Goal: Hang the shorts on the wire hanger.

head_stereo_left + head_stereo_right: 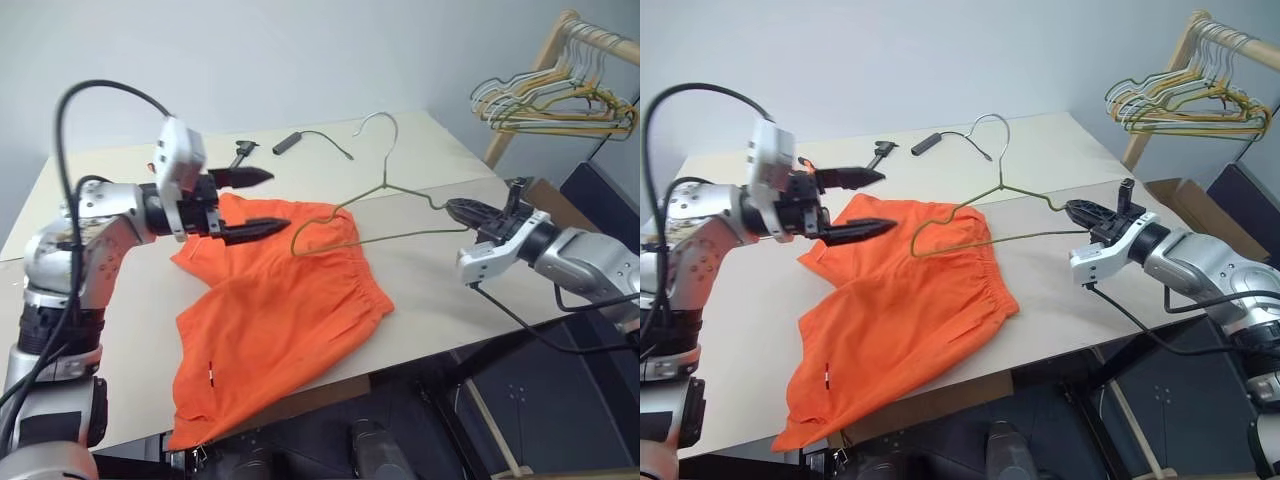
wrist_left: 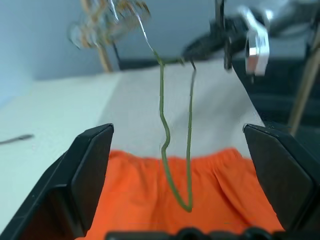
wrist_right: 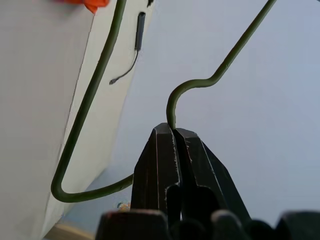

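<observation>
The shorts (image 1: 275,320) drape over the table's (image 1: 420,270) front edge; the right gripper (image 1: 462,211) pinches the hanger (image 1: 345,210) above them, while the left gripper (image 1: 255,203), spread wide, waits to take it.

A pale cream desk (image 1: 420,270) stood before a plain, light grey-blue wall (image 1: 300,50). At the far right a wooden rack (image 1: 552,50) carried a bunch of yellow, green and white hangers (image 1: 555,100), with a brown cardboard box (image 1: 1185,200) near its foot. A thin black cable with a cylindrical handle (image 1: 290,142) lay near the desk's far edge, and the floor (image 1: 540,400) below was dark.
</observation>
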Available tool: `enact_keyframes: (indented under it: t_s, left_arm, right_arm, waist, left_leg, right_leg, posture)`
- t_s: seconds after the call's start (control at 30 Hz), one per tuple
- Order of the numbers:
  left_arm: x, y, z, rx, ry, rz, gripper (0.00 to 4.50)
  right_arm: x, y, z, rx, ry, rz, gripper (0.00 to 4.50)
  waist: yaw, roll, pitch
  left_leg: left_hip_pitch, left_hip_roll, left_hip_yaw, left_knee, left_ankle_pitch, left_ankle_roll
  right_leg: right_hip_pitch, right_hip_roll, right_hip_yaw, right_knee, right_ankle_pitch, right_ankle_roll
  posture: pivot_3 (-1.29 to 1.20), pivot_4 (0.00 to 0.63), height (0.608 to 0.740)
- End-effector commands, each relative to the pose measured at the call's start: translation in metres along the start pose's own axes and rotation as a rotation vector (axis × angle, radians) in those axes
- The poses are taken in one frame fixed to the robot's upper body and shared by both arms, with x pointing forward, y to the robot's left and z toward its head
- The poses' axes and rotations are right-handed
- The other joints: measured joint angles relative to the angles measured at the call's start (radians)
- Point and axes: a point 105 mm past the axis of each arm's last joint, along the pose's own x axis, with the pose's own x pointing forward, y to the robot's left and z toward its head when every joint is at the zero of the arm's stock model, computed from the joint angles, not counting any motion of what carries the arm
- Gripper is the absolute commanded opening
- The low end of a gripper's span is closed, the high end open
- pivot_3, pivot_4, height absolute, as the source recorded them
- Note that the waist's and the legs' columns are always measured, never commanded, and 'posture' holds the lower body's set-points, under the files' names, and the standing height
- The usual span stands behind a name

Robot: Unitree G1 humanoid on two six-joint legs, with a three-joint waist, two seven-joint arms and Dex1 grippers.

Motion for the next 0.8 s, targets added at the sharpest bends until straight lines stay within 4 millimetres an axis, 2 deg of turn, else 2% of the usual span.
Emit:
enact_keyframes:
  t_s: [0.03,0.17,0.3,0.5,0.63,0.73,0.8]
  left_arm:
    - [0.016,0.000,-0.002,0.056,0.102,-0.063,4.50]
    - [0.033,-0.003,-0.016,0.025,0.191,-0.111,4.50]
    - [0.044,0.002,-0.031,-0.005,0.251,-0.083,4.50]
    - [0.051,0.000,-0.046,-0.047,0.296,-0.082,4.50]
    - [0.053,0.000,-0.050,-0.064,0.291,-0.073,3.63]
    - [0.054,0.001,-0.050,-0.068,0.285,-0.064,2.57]
    - [0.053,0.001,-0.051,-0.072,0.286,-0.061,2.02]
  right_arm:
    - [0.007,-0.023,0.001,-0.061,-0.035,-0.063,0.03]
    - [0.015,-0.031,0.004,-0.081,-0.052,-0.080,0.03]
    - [0.019,-0.036,0.005,-0.089,-0.055,-0.098,0.03]
    - [0.020,-0.044,0.005,-0.085,-0.046,-0.131,0.03]
    - [0.020,-0.049,0.006,-0.083,-0.040,-0.148,0.00]
    - [0.020,-0.050,0.006,-0.079,-0.037,-0.151,0.00]
    - [0.019,-0.051,0.005,-0.076,-0.029,-0.155,0.00]
  waist:
    - [-0.003,0.000,0.000]
    - [-0.006,0.000,0.000]
    - [-0.007,0.000,0.000]
    - [-0.008,0.000,0.000]
    - [-0.009,0.000,0.000]
    - [-0.009,0.000,0.000]
    - [-0.011,0.000,0.000]
  left_leg:
    - [0.000,0.000,0.000,0.000,0.000,0.000]
    - [0.001,0.000,0.000,0.000,0.000,0.000]
    - [0.001,0.000,0.000,0.000,0.000,0.000]
    - [0.001,0.000,0.000,0.000,0.000,0.001]
    - [0.001,0.000,0.000,0.000,0.000,0.001]
    - [0.001,0.000,0.000,0.001,0.000,0.001]
    - [0.001,0.000,0.000,0.001,0.000,0.001]
  right_leg:
    - [0.000,0.000,0.000,0.000,0.000,0.000]
    - [0.001,0.000,0.000,0.000,0.000,0.001]
    - [0.000,0.000,0.001,0.001,0.001,0.000]
    - [0.000,0.000,0.001,0.001,0.001,-0.001]
    - [0.000,0.000,0.001,0.001,0.003,-0.004]
    - [0.000,0.000,0.001,0.001,0.003,-0.004]
    - [0.000,0.000,0.001,0.001,0.003,-0.004]
  posture:
    - [-0.21,0.032,0.740]
    - [-0.21,0.031,0.740]
    - [-0.21,0.031,0.740]
    - [-0.22,0.031,0.740]
    - [-0.23,0.032,0.740]
    - [-0.23,0.033,0.740]
    - [-0.23,0.031,0.740]
